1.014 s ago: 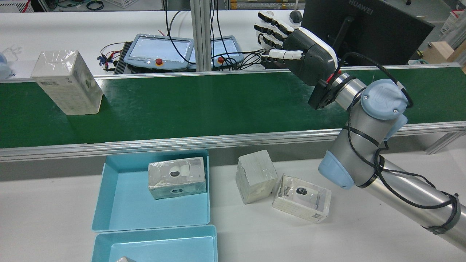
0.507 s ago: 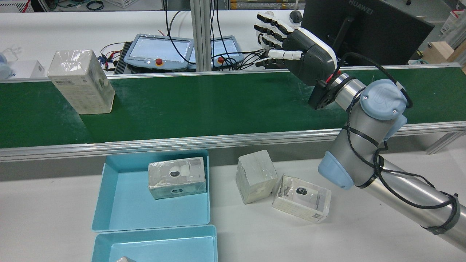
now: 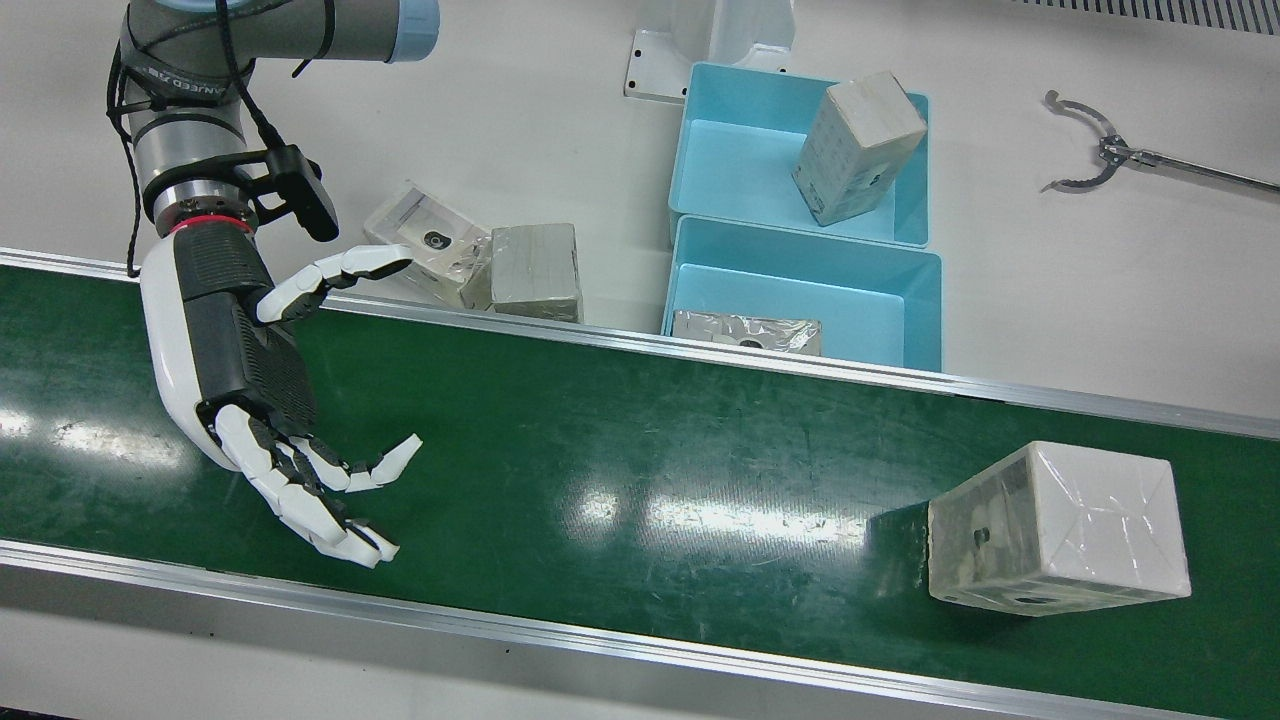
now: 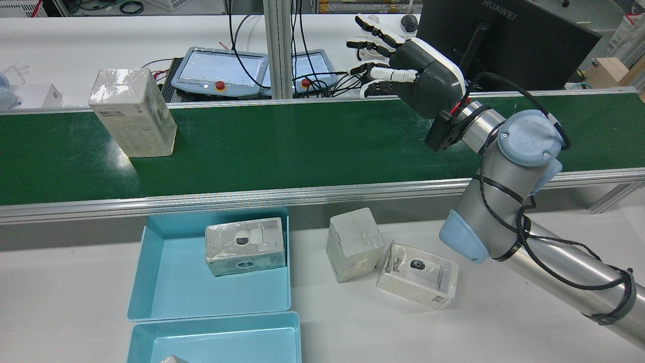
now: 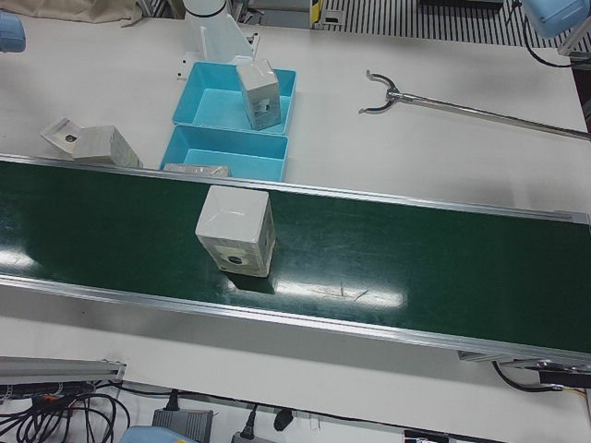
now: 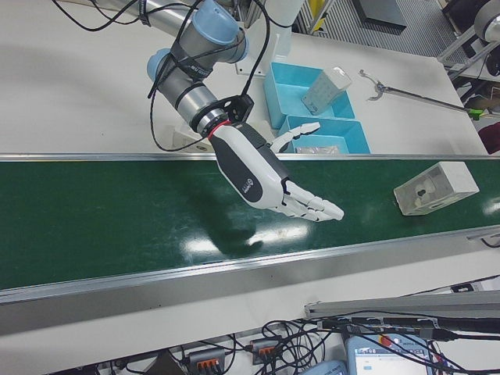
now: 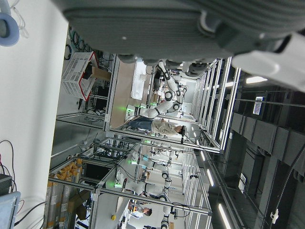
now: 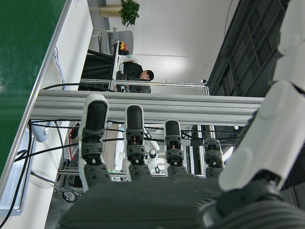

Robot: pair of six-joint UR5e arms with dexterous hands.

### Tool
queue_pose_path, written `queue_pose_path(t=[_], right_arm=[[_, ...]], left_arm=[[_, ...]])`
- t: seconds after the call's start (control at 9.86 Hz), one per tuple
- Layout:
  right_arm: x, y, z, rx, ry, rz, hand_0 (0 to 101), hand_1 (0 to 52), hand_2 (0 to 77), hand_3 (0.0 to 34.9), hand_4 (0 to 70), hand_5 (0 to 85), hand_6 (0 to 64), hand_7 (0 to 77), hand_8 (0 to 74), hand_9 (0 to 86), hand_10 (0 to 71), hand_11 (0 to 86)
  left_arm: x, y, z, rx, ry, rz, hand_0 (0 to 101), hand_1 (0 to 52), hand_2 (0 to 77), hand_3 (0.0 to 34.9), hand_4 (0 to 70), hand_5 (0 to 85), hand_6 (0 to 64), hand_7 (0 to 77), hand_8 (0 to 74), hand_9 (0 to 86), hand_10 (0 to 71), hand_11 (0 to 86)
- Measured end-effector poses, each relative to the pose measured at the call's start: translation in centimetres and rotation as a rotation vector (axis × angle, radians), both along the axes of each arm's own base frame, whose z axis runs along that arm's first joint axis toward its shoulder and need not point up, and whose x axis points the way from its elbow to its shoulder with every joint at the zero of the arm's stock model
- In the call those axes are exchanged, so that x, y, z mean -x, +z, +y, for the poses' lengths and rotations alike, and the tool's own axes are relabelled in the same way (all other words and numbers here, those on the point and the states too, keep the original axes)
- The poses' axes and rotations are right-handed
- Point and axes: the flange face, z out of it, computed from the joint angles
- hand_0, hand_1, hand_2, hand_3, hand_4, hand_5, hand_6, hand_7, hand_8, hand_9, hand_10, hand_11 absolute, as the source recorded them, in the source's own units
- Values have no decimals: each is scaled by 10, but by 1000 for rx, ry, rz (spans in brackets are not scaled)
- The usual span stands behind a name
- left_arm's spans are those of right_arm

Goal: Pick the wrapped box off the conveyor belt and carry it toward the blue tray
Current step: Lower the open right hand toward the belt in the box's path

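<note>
One wrapped box (image 4: 133, 112) stands upright on the green conveyor belt (image 4: 302, 146), well apart from our right hand (image 4: 403, 70), and nothing touches it. We hold the right hand above the belt with its fingers spread and gently curled, palm turned toward the side the box stands on, gripping nothing. We judge the pose to be a waiting one: open and level with the box's flanks, so a grasp could close around it once the two meet. In the front view the same hand (image 3: 260, 400) hangs over the belt while the box (image 3: 1060, 525) sits far along it, about midway across its width.

Our left hand appears only as a dark blur at the top of its own camera (image 7: 190, 24); it is open.

On the white surface (image 4: 453, 327) beside the belt lie two blue trays (image 4: 166, 282), each already carrying one wrapped package (image 4: 245, 245), with free floor left for another. Two more packages (image 4: 388, 262) rest outside them, close to the right arm.
</note>
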Motion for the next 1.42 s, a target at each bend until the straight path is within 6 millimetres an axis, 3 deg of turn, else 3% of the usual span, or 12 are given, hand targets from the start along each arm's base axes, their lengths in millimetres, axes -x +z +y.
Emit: queue_pose_path(t=[0.1, 0.2, 0.41, 0.61, 0.71, 0.81, 1.01, 1.22, 1.32, 1.42], right_arm=[[0, 0, 0, -1, 0, -1, 387, 60, 153, 300, 136, 38, 38, 207, 235, 338, 349, 507], [0, 0, 0, -1, 0, -1, 386, 60, 153, 300, 131, 65, 38, 202, 180, 305, 409, 578], [1, 0, 0, 0, 0, 1, 384, 60, 158, 296, 131, 82, 55, 202, 169, 295, 540, 714], [1, 1, 0, 1, 1, 2, 384, 54, 158, 307, 147, 60, 71, 235, 284, 415, 475, 693], [1, 1, 0, 2, 1, 2, 383, 54, 158, 308, 153, 60, 87, 235, 305, 485, 513, 698], [1, 1, 0, 2, 1, 2, 384, 54, 164, 298, 158, 60, 87, 256, 289, 442, 485, 682], [1, 1, 0, 3, 1, 3, 384, 54, 164, 299, 158, 55, 87, 273, 289, 442, 469, 671], [1, 2, 0, 3, 1, 3, 384, 54, 164, 300, 158, 55, 87, 273, 262, 442, 464, 660], [2, 2, 0, 3, 0, 4, 382, 49, 164, 300, 153, 87, 22, 169, 180, 349, 365, 540], [3, 3, -1, 5, -1, 6, 394, 49, 164, 299, 131, 120, 5, 114, 55, 267, 273, 453]], left_arm=[[0, 0, 0, 0, 0, 0, 0, 0, 11, 0, 0, 5, 0, 5, 5, 5, 0, 0], [0, 0, 0, 0, 0, 0, 0, 0, 11, 0, 0, 5, 0, 5, 5, 5, 0, 0], [0, 0, 0, 0, 0, 0, 0, 0, 11, 0, 0, 5, 0, 5, 5, 0, 5, 0], [0, 0, 0, 0, 0, 0, 0, 0, 5, 0, 0, 5, 0, 5, 5, 5, 0, 0], [0, 0, 0, 0, 0, 0, 0, 0, 5, 0, 0, 5, 0, 5, 5, 5, 0, 0], [0, 0, 0, 0, 0, 0, 0, 0, 11, 0, 0, 5, 0, 5, 5, 0, 0, 0], [0, 0, 0, 0, 0, 0, 0, 0, 5, 0, 0, 5, 0, 5, 5, 5, 5, 0], [0, 0, 0, 0, 0, 0, 0, 0, 11, 0, 0, 5, 0, 5, 0, 5, 0, 0], [0, 0, 0, 0, 0, 0, 0, 0, 11, 0, 0, 5, 0, 5, 5, 5, 0, 0], [0, 0, 0, 0, 0, 0, 0, 0, 11, 0, 0, 5, 0, 5, 5, 5, 0, 0]])
